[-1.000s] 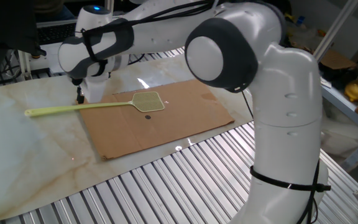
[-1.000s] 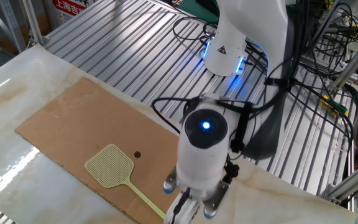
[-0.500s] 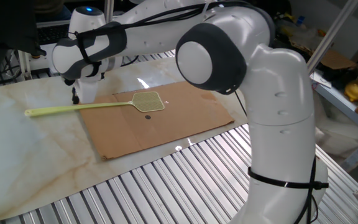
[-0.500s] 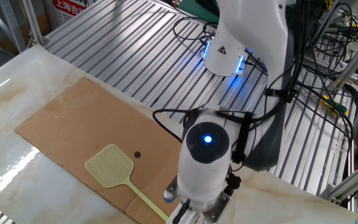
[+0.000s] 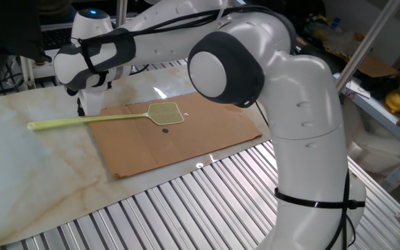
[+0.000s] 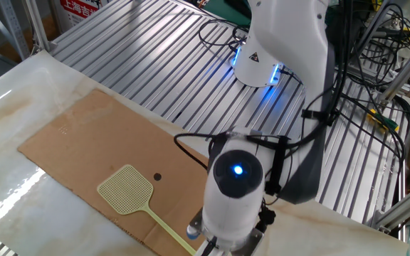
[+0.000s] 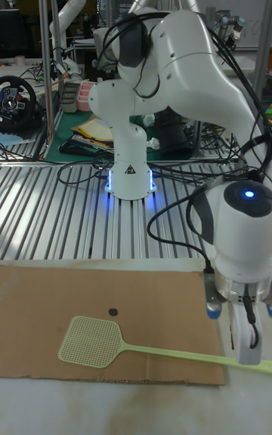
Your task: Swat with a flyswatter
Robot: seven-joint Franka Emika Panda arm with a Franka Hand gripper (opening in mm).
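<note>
The pale yellow-green flyswatter (image 5: 165, 112) lies flat, its mesh head on the brown cardboard sheet (image 5: 186, 139) and its thin handle (image 5: 68, 122) running left onto the marble top. The other fixed view shows the head (image 6: 125, 188); the tall view shows the flyswatter (image 7: 91, 339) with its handle reaching right. My gripper (image 5: 80, 107) points down just behind the handle's middle. In the tall view the gripper (image 7: 240, 338) hangs right over the handle's end part, its fingers (image 7: 249, 343) apart and not closed on it. A small black dot (image 5: 164, 130) marks the cardboard beside the head.
The marble slab (image 5: 26, 167) rests on a ribbed metal table (image 5: 186, 208). My arm's base (image 7: 128, 178) stands behind the cardboard with cables around it. Shelves with clutter (image 5: 394, 97) stand off to the right.
My gripper has moved left along the handle, toward its free end. The flyswatter has not moved.
</note>
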